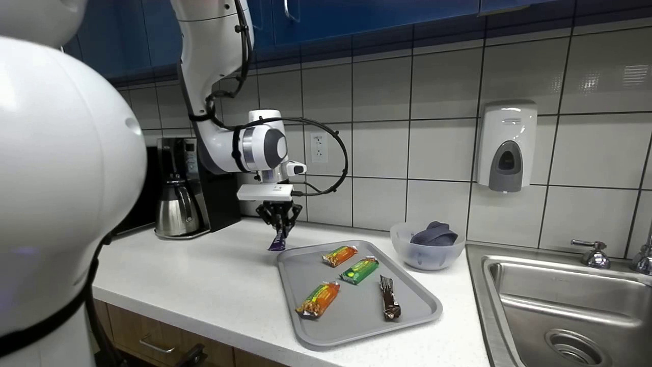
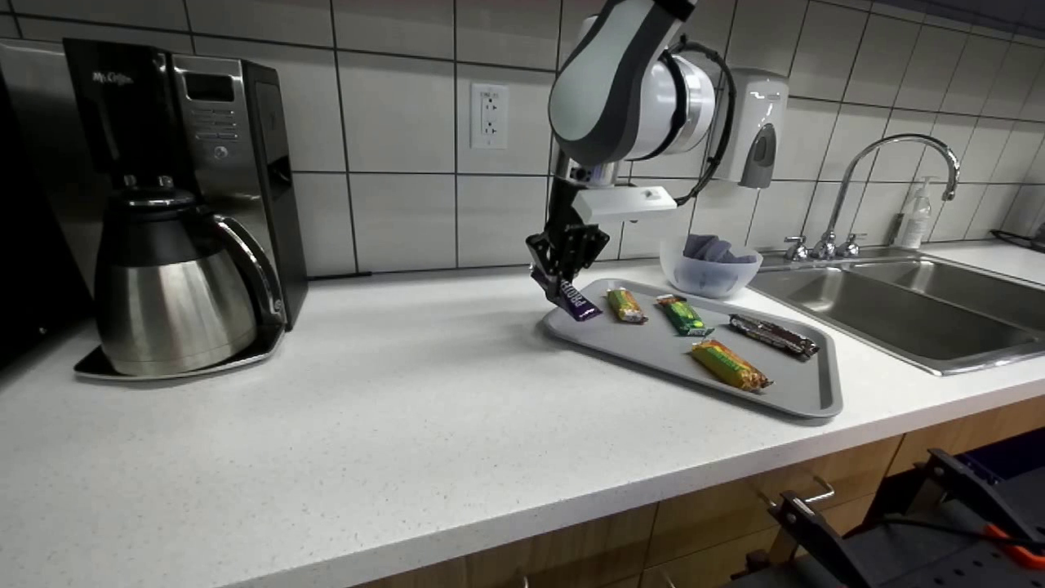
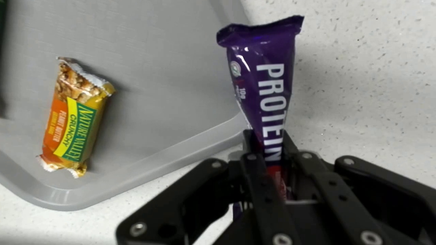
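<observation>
So, on the white counter, the gray tray is lying flat and carrying two orange bars, a green bar and a brown bar. Meanwhile the gripper is clamping the purple PROTEIN bar above the counter near one tray corner, so I'm reading the pick as done and the release as not yet done. That purple bar is sitting between the jaws, which are pressing in from both sides, its lettered end jutting past them and slanting downward; can't tell from here whether it's touching the tray.
</observation>
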Motion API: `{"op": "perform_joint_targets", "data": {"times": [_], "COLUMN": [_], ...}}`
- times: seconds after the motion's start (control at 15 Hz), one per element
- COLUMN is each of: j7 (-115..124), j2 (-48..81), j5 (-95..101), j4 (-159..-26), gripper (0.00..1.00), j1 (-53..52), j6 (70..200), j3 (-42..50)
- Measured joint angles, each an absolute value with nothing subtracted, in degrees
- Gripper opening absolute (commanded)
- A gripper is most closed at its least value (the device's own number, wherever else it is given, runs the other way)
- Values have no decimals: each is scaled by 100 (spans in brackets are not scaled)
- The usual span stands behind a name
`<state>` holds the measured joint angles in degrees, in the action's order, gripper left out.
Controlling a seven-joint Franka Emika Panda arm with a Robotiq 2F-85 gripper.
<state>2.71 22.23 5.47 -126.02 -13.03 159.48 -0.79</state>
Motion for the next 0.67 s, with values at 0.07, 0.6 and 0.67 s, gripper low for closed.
{"op": "perform_joint_targets", "data": {"times": [0.07,0.6,0.67], "j7": [346,817,879], "j2": [2206,2093,2093], "j5": [583,737,762], "j4": [-12603,-12605,-12604], "gripper": [4,4,4], "j1": [-1361,-1801,-1864], "j6": [15948,15942,15941], "j3": [-79,-88,-89]}}
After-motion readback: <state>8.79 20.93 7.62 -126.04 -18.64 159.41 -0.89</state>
